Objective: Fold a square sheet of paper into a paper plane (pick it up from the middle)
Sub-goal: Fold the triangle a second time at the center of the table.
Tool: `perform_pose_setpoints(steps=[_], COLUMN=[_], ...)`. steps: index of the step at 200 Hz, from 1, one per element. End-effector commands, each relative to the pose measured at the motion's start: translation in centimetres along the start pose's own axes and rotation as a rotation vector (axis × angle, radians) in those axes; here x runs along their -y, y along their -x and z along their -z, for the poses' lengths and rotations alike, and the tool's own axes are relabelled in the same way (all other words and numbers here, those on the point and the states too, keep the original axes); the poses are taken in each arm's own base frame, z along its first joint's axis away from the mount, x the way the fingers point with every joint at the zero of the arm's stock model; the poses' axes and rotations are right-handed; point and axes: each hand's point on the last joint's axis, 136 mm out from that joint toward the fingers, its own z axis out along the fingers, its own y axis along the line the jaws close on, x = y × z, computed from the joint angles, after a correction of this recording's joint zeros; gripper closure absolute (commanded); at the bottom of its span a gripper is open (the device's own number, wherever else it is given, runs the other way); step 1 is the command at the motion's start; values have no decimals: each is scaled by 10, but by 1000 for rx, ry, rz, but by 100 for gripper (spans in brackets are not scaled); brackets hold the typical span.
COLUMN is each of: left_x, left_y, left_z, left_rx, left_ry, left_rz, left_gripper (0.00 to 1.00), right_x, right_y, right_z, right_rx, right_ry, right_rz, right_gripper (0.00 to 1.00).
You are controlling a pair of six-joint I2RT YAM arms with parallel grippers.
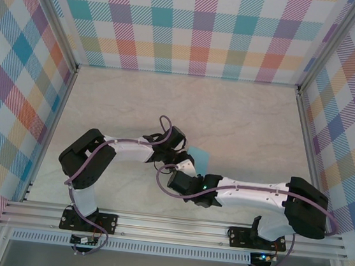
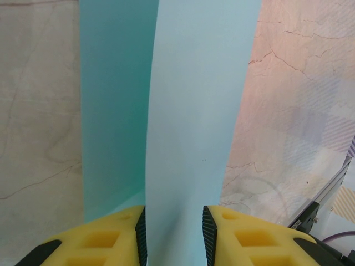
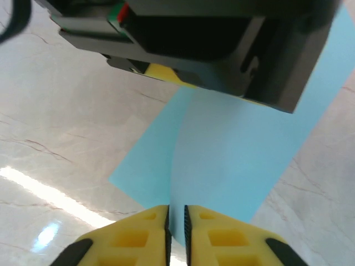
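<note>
The square sheet of paper point(image 1: 200, 155) is light blue and lies mid-table between both arms. In the left wrist view the sheet point(image 2: 194, 111) bows up as a pale ridge between the yellow fingers of my left gripper point(image 2: 175, 238). The jaws stand partly apart, and both pads touch the ridge. My right gripper point(image 3: 176, 233) is closing on the near edge of the sheet point(image 3: 233, 155), which curves up toward the black body of the left gripper point(image 3: 211, 39). From above, the left gripper point(image 1: 182, 148) and right gripper point(image 1: 190, 166) meet at the sheet and hide most of it.
The pale marble tabletop point(image 1: 243, 115) runs out to checked walls on three sides, with a metal rail point(image 1: 173, 225) along the near edge. Purple cables point(image 1: 160, 169) loop beside both wrists.
</note>
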Motion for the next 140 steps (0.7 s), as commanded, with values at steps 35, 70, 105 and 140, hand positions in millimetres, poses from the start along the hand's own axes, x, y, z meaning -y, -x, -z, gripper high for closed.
perform_pose_setpoints(steps=[35,70,105,140], left_x=[6,3,2,-5], left_y=[6,10,13,16], left_z=[10,15,25,37], left_rx=[18,51,86,138], left_ry=[-5,19,47,85], left_rz=[3,4,-6,-6], left_gripper=[67,67,65,61], right_x=[-7,-3,1,4], right_y=[1,2,3,3], right_z=[1,-1,0,0], right_rx=[-29,-42,-39,-33], right_ry=[112,138,202,312], right_rz=[-51,-67,-100,-152], right_gripper=[93,100,100,100])
